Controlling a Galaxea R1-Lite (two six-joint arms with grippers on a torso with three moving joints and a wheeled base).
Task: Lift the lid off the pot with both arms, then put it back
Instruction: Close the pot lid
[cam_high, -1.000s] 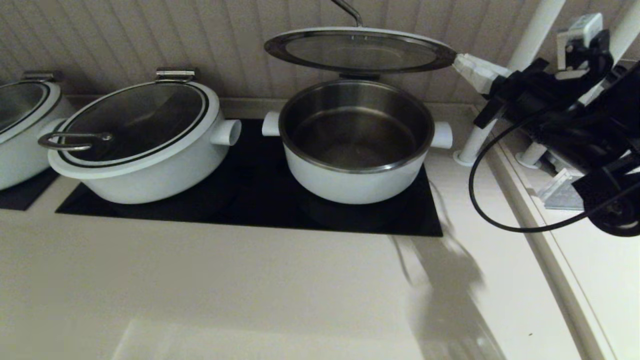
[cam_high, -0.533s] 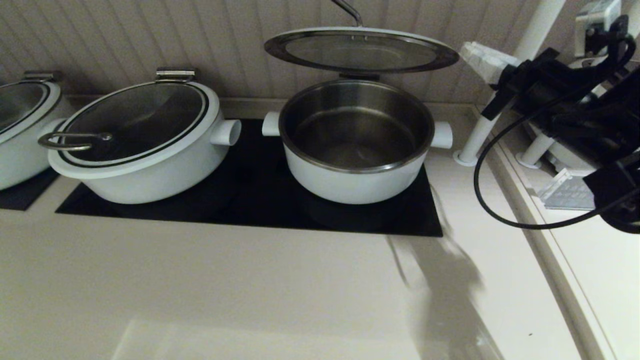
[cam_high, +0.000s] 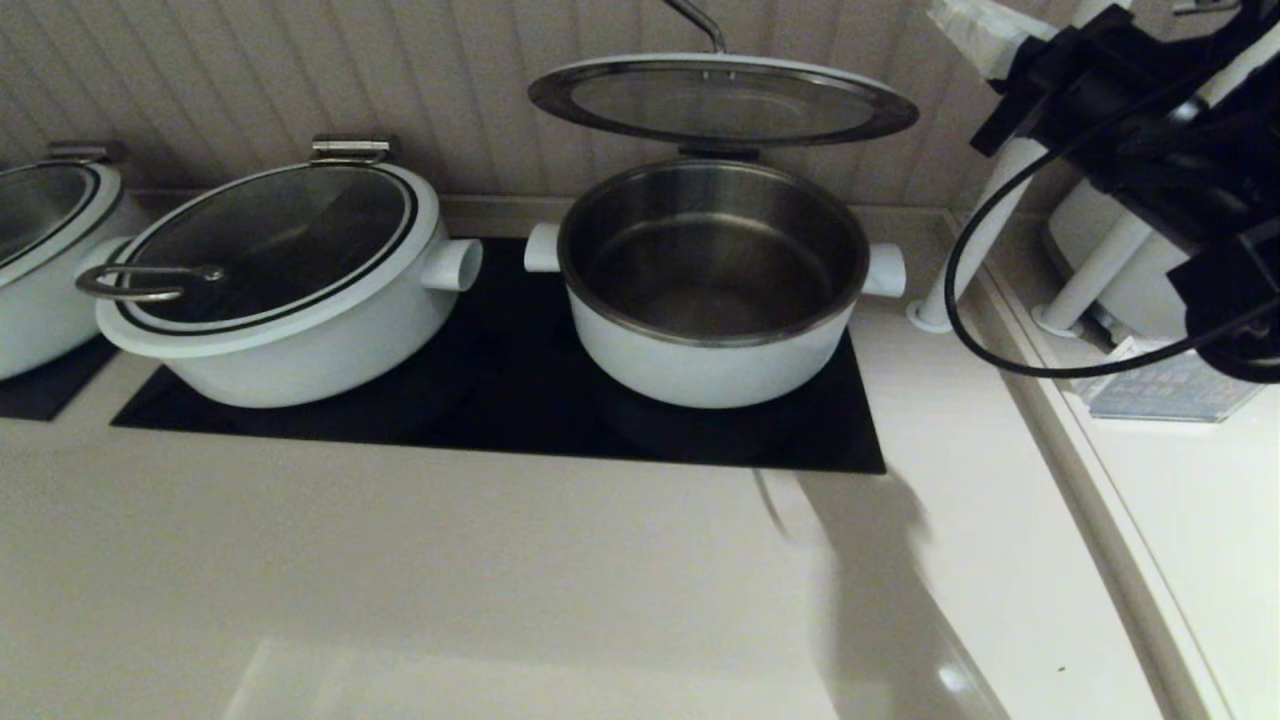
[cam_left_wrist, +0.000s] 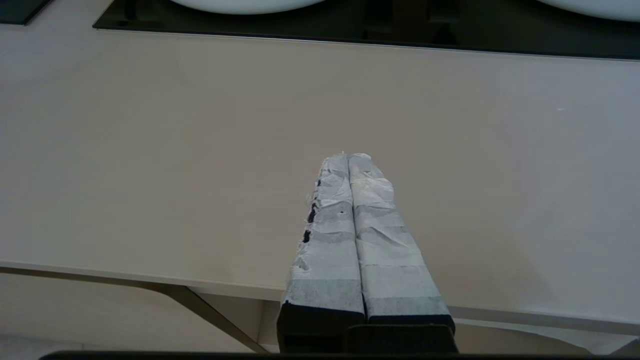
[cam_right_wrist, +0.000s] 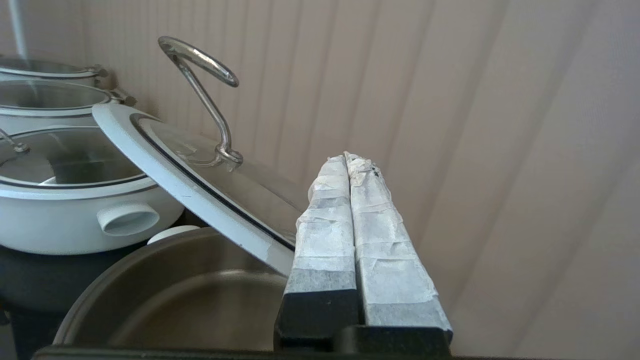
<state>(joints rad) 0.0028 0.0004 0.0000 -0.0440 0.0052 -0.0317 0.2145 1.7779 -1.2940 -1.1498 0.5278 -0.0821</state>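
Observation:
The round white pot stands uncovered on the black cooktop, its steel bowl empty. Its glass lid with the white rim hangs raised above the pot's back edge, tilted up at the front, and nothing holds it. My right gripper is shut and empty, up at the right, beyond and above the lid's right rim and apart from it. In the right wrist view the gripper sits beside the lid and its steel handle, above the pot. My left gripper is shut and empty over the counter's front part.
A wider oval white pot with its lid on stands left of the round pot, and another at the far left. The black cooktop lies under them. White posts and a raised ledge stand at the right. The ribbed wall is close behind.
My right gripper has risen and drawn back to the right, away from the lid's right rim. The lid has stayed raised and the pot has not moved.

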